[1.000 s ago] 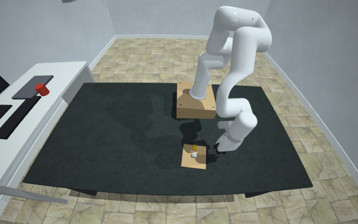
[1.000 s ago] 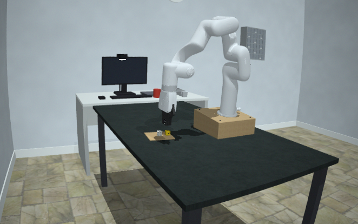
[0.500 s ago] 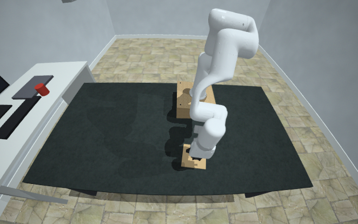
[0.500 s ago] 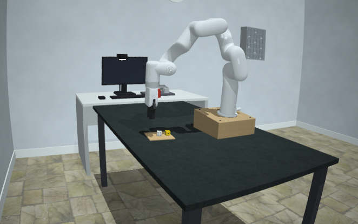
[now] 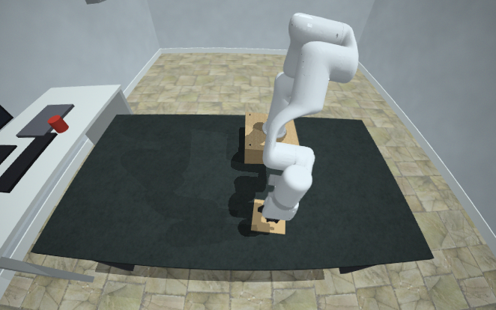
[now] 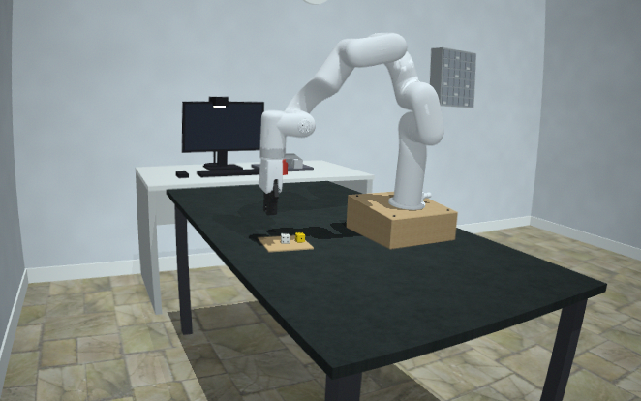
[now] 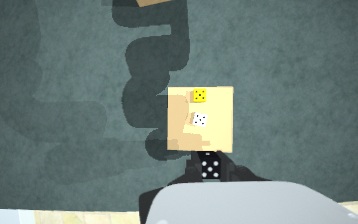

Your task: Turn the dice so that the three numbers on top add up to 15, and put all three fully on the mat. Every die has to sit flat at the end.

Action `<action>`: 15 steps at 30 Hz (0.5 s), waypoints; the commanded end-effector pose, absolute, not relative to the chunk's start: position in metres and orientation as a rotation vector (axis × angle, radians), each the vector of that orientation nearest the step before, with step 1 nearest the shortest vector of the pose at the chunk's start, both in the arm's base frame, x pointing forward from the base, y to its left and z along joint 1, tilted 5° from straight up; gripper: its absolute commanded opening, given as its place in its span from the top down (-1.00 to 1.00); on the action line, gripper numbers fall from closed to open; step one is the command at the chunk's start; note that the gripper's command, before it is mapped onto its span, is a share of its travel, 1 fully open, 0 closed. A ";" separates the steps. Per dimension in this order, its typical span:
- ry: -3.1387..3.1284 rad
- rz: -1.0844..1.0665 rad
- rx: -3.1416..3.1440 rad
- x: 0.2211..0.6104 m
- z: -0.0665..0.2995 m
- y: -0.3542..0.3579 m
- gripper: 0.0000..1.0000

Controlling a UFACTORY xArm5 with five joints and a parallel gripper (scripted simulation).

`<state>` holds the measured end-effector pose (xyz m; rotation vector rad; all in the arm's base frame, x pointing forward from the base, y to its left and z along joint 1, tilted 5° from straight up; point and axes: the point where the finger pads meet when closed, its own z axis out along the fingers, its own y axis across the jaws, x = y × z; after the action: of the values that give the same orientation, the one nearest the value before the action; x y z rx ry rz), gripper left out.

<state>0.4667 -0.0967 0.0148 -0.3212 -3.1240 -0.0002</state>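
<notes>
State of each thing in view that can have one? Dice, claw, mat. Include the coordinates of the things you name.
Yellow die (image 6: 300, 237) (image 7: 200, 95): flat on the mat, five up.
White die (image 6: 285, 238) (image 7: 200, 119): flat on the mat, five up.
Black die (image 7: 210, 169): in the claw, off the mat, five facing the wrist camera.
Claw (image 6: 270, 213) (image 7: 205, 161): shut on the black die, raised above table height.
Mat (image 5: 277, 229) (image 6: 290, 248) (image 7: 222, 135): flat on the table, bearing two dice.

From here I see my glossy white arm (image 5: 315, 75) (image 6: 373, 50), its rounded tubular segments rising from a flared collar (image 5: 279, 132) (image 6: 407, 204); below the white wrist housing (image 5: 281, 210) (image 6: 271, 173) (image 7: 240, 202), black fingers.
</notes>
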 end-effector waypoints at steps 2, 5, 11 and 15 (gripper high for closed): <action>-3.127 0.000 -0.322 0.468 0.004 -0.096 0.58; -3.127 0.000 -0.322 0.468 0.000 -0.096 0.58; -3.127 0.000 -0.322 0.469 -0.029 -0.093 0.58; -3.128 0.000 -0.322 0.469 -0.047 -0.092 0.58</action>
<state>0.4661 -0.0921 -0.0378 -0.3213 -3.1223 -0.0004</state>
